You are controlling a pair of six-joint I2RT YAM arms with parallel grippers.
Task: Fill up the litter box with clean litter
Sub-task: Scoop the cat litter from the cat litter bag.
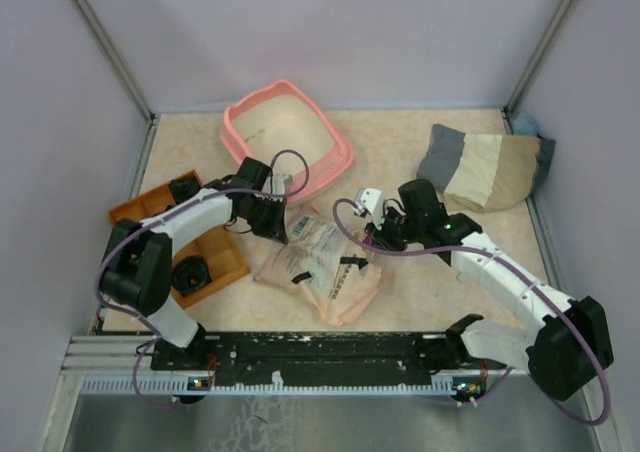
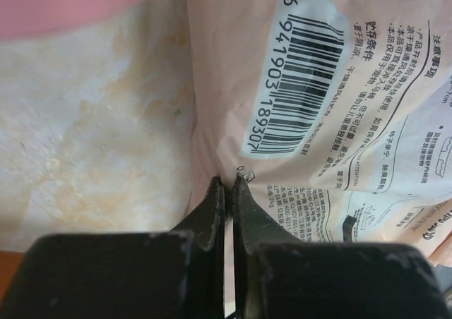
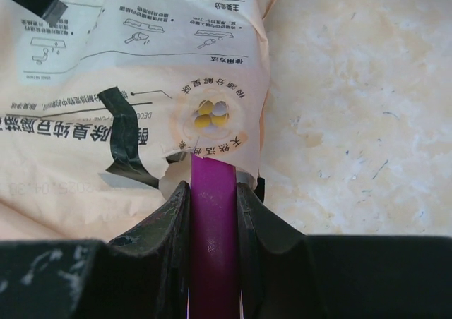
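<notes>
The salmon-pink litter box (image 1: 243,122) stands at the back centre; its floor looks almost bare and no pile of green litter shows. The beige printed paper bag (image 1: 320,262) lies on the table between the arms. My left gripper (image 1: 276,224) is shut on the bag's edge, with its fingertips (image 2: 216,192) pinching the paper below the barcode (image 2: 296,72). My right gripper (image 1: 376,236) is shut on the magenta scoop's handle (image 3: 212,213). The scoop's head is hidden under a torn flap of the bag (image 3: 141,72).
An orange compartmented tray (image 1: 228,257) with black items sits at the left, beside my left arm. A grey and beige cushion (image 1: 487,168) lies at the back right. Purple walls enclose the table on three sides.
</notes>
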